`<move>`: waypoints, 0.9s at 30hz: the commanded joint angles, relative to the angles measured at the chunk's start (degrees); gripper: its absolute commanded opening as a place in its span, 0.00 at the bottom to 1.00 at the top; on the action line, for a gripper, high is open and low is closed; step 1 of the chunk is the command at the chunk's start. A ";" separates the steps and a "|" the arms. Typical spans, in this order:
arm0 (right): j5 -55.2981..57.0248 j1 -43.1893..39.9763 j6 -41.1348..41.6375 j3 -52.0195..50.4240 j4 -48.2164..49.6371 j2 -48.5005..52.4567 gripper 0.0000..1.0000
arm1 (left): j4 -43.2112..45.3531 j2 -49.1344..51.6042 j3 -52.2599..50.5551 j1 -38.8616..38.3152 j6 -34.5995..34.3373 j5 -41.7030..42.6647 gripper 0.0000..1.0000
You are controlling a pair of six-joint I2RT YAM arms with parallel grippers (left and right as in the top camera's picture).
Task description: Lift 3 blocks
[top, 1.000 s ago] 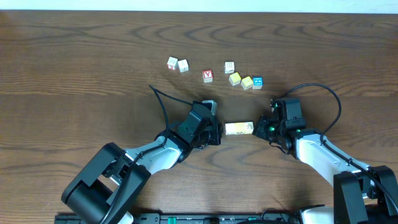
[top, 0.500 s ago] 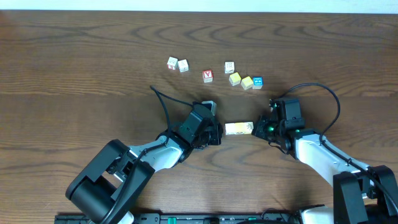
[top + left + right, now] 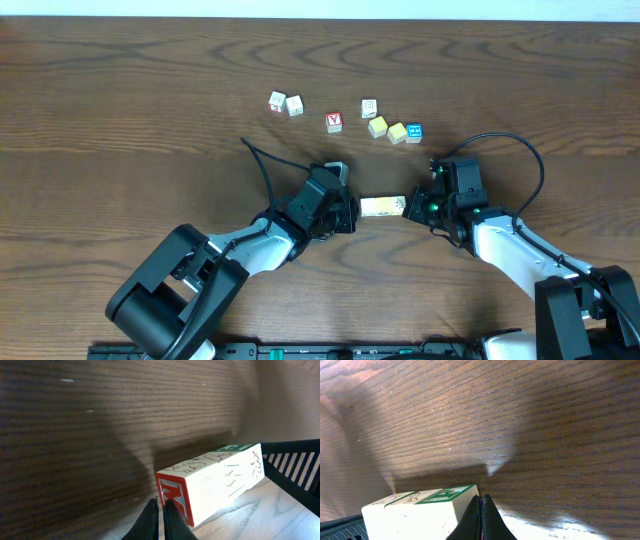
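Row of three blocks [image 3: 383, 206] sits end to end at 4 o'clock of bench [image 3: 120, 120] centre. Left gripper [image 3: 352, 212] at row's 9 o'clock end, jaws pressed together, tip on red-letter end face. Right gripper [image 3: 411, 207] at 3 o'clock end, jaws pressed together, tip at green-marked end. Nothing pinched, row only squeezed between arms.

Risks:
- uneven push: row buckles at joints, middle block drops
- tip sits near face edge: slips off
- arms rise out of sync: row tilts, falls

Loose cubes [image 3: 377, 127] at 12 o'clock, several close together. No containers in view.
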 commanded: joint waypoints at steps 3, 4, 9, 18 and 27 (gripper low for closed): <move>-1.14 0.39 -1.11 -0.26 0.22 0.09 0.01 | 0.42 0.66 1.20 -0.17 -0.26 0.87 0.07; -1.14 0.39 -1.11 -0.26 0.22 0.09 0.01 | 0.81 0.66 1.20 -0.17 0.04 1.57 0.07; -1.46 0.39 -1.11 -0.24 0.28 0.09 0.01 | 1.22 0.66 1.20 -0.20 0.61 2.25 0.07; -2.71 0.39 -1.11 -0.24 0.42 0.09 0.01 | 1.18 0.66 1.20 -0.17 0.61 2.25 0.07; -4.98 0.39 -2.62 -0.24 0.61 -1.27 0.01 | 1.18 -0.04 1.20 -0.17 0.59 2.71 0.07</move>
